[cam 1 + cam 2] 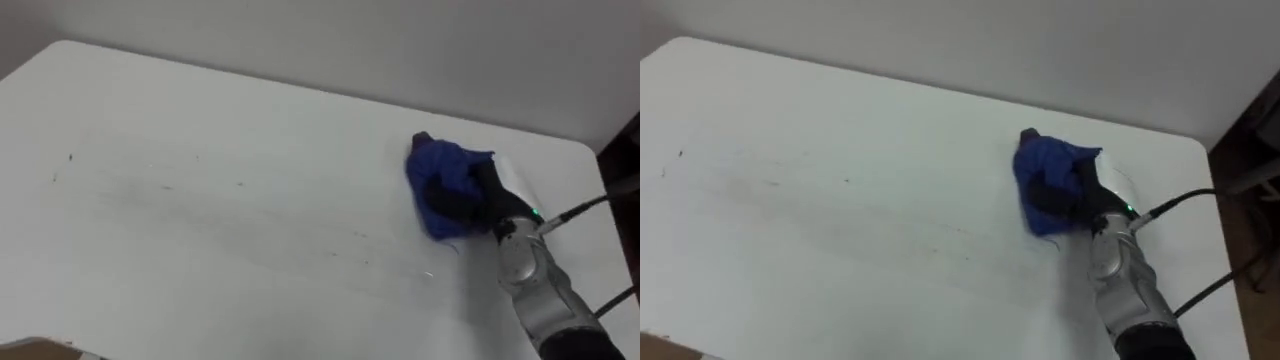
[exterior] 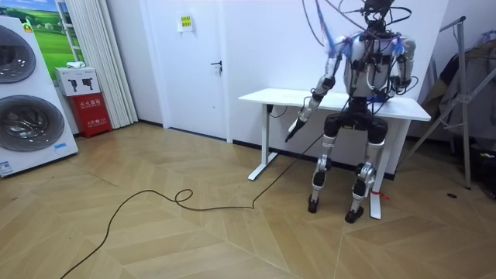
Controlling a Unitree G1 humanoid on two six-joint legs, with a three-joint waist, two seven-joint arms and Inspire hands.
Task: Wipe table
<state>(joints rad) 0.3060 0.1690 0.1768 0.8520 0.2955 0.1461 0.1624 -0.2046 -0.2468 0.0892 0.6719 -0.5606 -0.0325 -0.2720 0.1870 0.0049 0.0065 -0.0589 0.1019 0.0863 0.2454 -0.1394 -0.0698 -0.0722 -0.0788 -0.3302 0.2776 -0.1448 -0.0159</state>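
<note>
You are looking down on the white table (image 1: 200, 250) with the robot standing at its near long side, facing the wall behind it (the room view is showing its back). Your right hand (image 1: 490, 195) is reaching in over the table's right end and resting on the top. Its dark fingers (image 1: 455, 200) are curling into the blue cloth (image 1: 440, 165) and holding it bunched up. The cloth is sitting on the table's right part, closer to the far edge than to the near one, and it is touching the surface. Part of it is lying folded over the front of the hand, so you are seeing the grip only in part.

Your left hand (image 2: 295, 128) is hanging below the level of the table top, just off the table's near edge toward the room view's left, and it is holding nothing that you can make out. It is spread wide open.

Faint grey streaks (image 1: 160, 185) are running across the table's left and middle parts, well apart from the cloth, and a few small dark specks (image 1: 70, 157) are showing near the table's left end. A white door (image 2: 194, 62) is standing in the wall beyond that same end of the table.
</note>
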